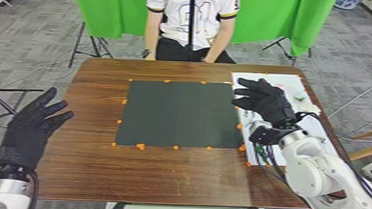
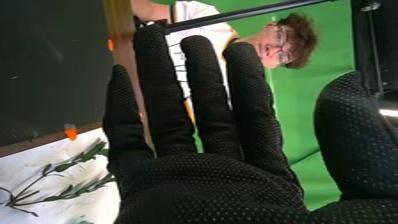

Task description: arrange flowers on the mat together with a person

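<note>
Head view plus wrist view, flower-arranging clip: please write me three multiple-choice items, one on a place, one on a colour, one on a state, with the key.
1. Where does the white sheet lie?
A. To the left of the dark mat
B. To the right of the dark mat
C. On the dark mat's centre

2. What colour are the small pieces around the dark mat?
A. Blue
B. Pink
C. Orange

3. How is the right robot hand?
A. Open and empty
B. Curled into a fist
C. Pinching a stem

Key:
1. B: the head view has the sheet along the mat's right side.
2. C: they are orange in both views.
3. A: the wrist view shows its fingers extended, holding nothing.
</note>
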